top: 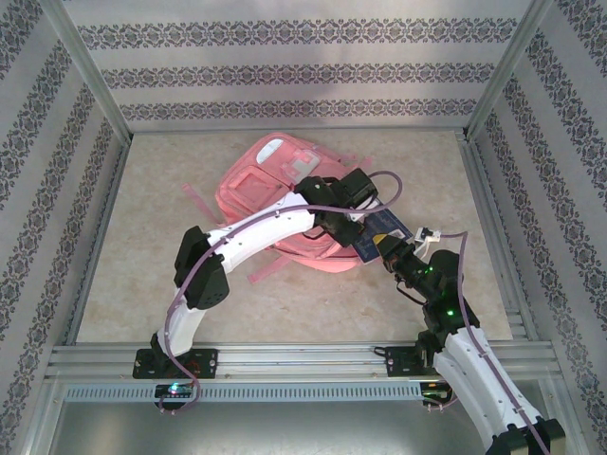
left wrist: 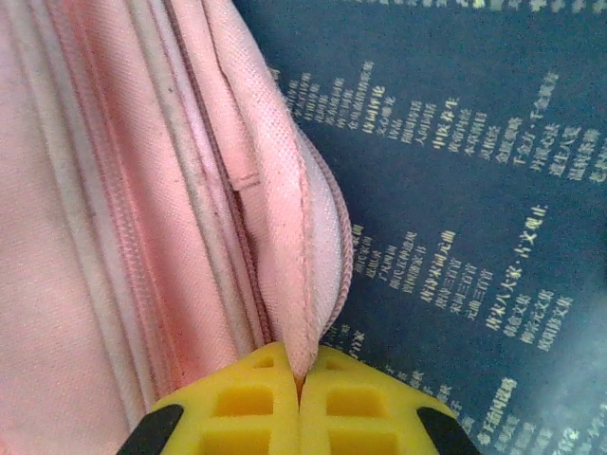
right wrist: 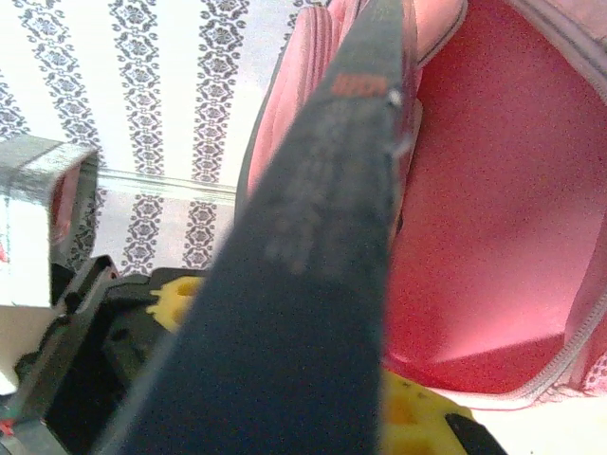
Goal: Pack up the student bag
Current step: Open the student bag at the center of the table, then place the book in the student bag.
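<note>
The left arm (top: 256,232) and right arm (top: 484,365) have white shells, black joints and a lilac cable (top: 166,327) each. Green lights (top: 446,310), perhaps status lamps, glow on the right. The left claw (left wrist: 299,379) has yellow waffle-pitted pads (left wrist: 247,403).

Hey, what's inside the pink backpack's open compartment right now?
Inside the student bag, bare pink lining shows. The dark blue book at its mouth covers the rest, so anything behind it is hidden.
</note>
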